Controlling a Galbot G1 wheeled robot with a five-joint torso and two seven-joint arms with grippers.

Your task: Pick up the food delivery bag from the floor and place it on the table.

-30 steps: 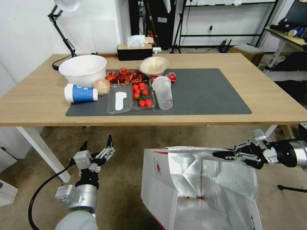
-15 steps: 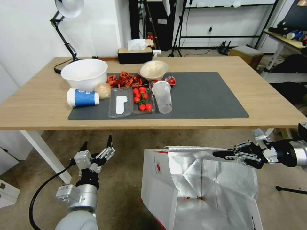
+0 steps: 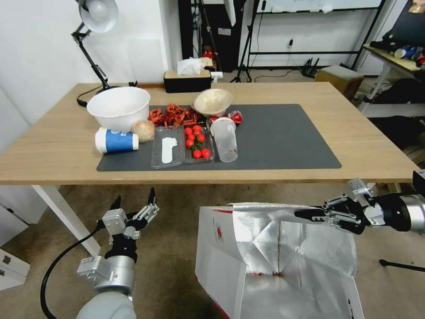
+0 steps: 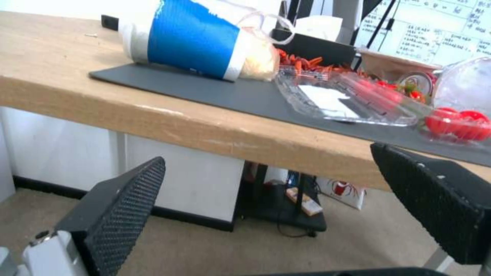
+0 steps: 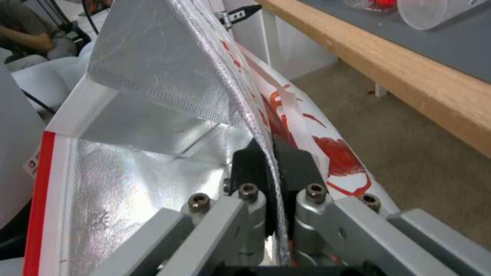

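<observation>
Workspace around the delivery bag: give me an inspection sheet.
Surface: light-wood table with dark grey mat.
Job's things: food delivery bag open, foil lining showing, in front of the table's near edge and below it.
Clutter: white bowl, blue cup on its side, tomatoes, clear cup tipped over.
Grippers: right gripper shut on the bag's rim; left gripper open, below the table edge.
Cables: black cable by left arm.
Surroundings: desk lamp, tissue box, worn carpet.

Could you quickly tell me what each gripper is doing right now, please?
Left gripper: open, empty, below the table edge.
Right gripper: shut on the food delivery bag, pinching its rim.
</observation>
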